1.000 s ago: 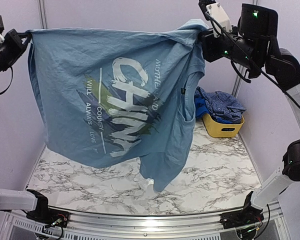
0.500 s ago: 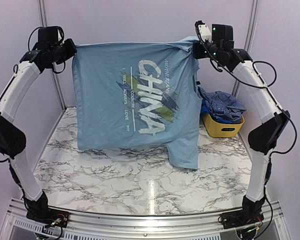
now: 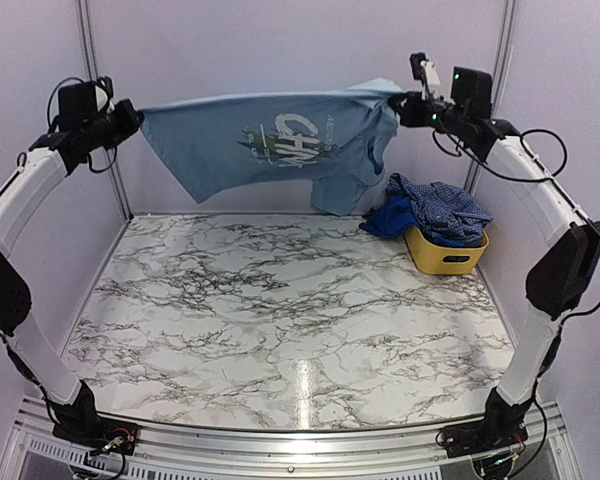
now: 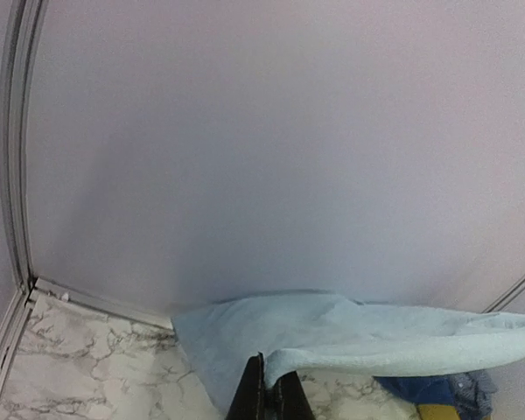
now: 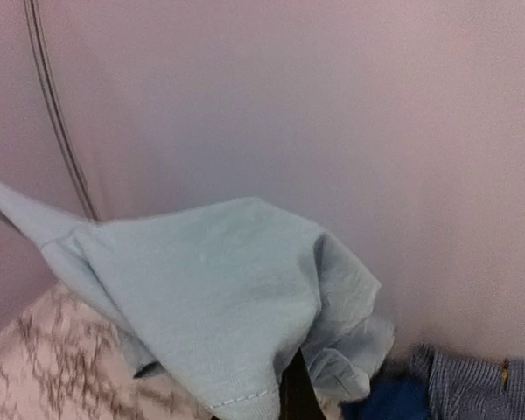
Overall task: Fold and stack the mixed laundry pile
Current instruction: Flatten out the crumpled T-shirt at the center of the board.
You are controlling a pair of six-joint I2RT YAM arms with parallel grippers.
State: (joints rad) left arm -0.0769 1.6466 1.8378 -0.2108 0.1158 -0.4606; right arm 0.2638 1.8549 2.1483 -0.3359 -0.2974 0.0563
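High across the top of the frame, the T-shirt [image 3: 280,145] hangs stretched between two arms, the left gripper [image 3: 132,118] clenched on one corner and the right gripper [image 3: 405,102] clamping the other (its fingers buried in cloth). At centre right, a check shirt [image 3: 442,208] and royal-blue piece [image 3: 385,218] spill from the basket [image 3: 445,258] on the table [image 3: 280,320].
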